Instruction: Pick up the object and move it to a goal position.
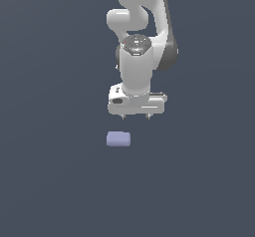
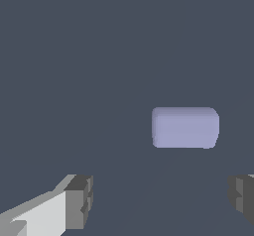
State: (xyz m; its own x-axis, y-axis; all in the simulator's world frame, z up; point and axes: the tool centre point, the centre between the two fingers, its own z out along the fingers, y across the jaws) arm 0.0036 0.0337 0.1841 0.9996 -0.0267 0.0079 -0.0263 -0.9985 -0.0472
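Observation:
The object is a small pale lavender-blue block (image 1: pixel 118 139) with rounded corners, lying on the dark grey floor. The white gripper (image 1: pixel 135 116) hangs above and behind it, a little toward the exterior view's right, with its short fingertips pointing down and set apart. In the wrist view the block (image 2: pixel 185 127) lies flat beyond the fingers, off-centre toward one finger. The two dark pads (image 2: pixel 79 201) stand wide apart with nothing between them; the gripper (image 2: pixel 161 198) is open and empty.
The dark grey floor (image 1: pixel 50 181) runs flat in every direction. The white arm (image 1: pixel 142 27) rises behind the gripper. No goal marker shows in either view.

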